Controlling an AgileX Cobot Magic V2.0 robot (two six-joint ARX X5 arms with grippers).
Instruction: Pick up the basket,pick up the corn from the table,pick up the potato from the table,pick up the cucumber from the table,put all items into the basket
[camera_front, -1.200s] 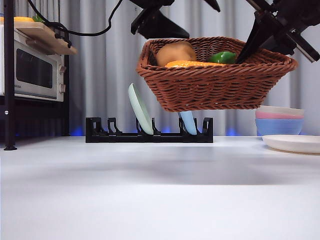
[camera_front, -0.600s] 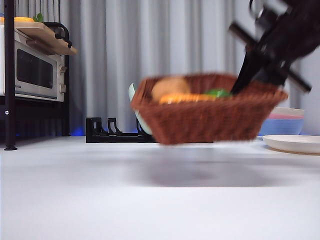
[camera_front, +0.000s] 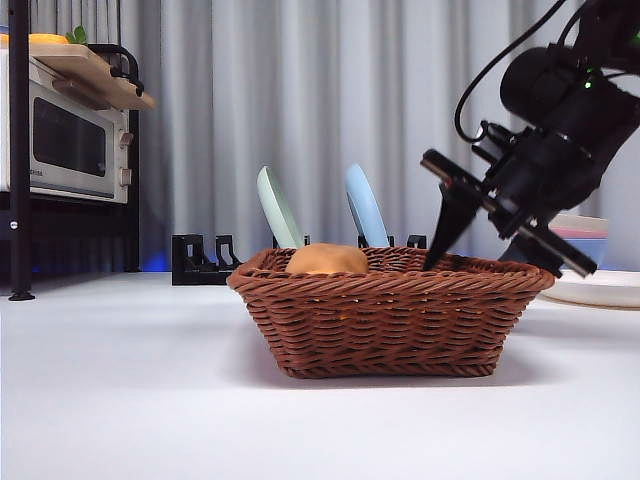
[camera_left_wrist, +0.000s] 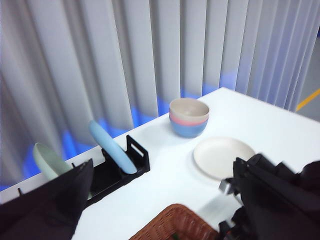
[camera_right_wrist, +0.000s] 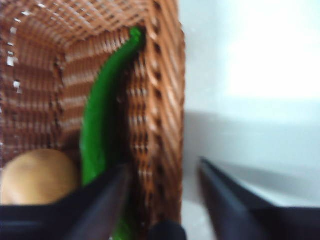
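Note:
The brown wicker basket stands on the table at centre. The tan potato pokes above its rim. The right wrist view shows the potato and the green cucumber lying along the basket's wall. The corn is hidden. My right gripper is at the basket's right rim, open, one jaw inside and one outside the wall, as the right wrist view shows. My left gripper is open and empty, high above the basket's corner.
A black dish rack with a green plate and a blue plate stands behind the basket. Stacked pastel bowls and a white plate are at the right. A microwave on a shelf is at far left.
The basket came down from the air onto the table with my right gripper at its rim. The dark arm above the basket's left side has left the front view.

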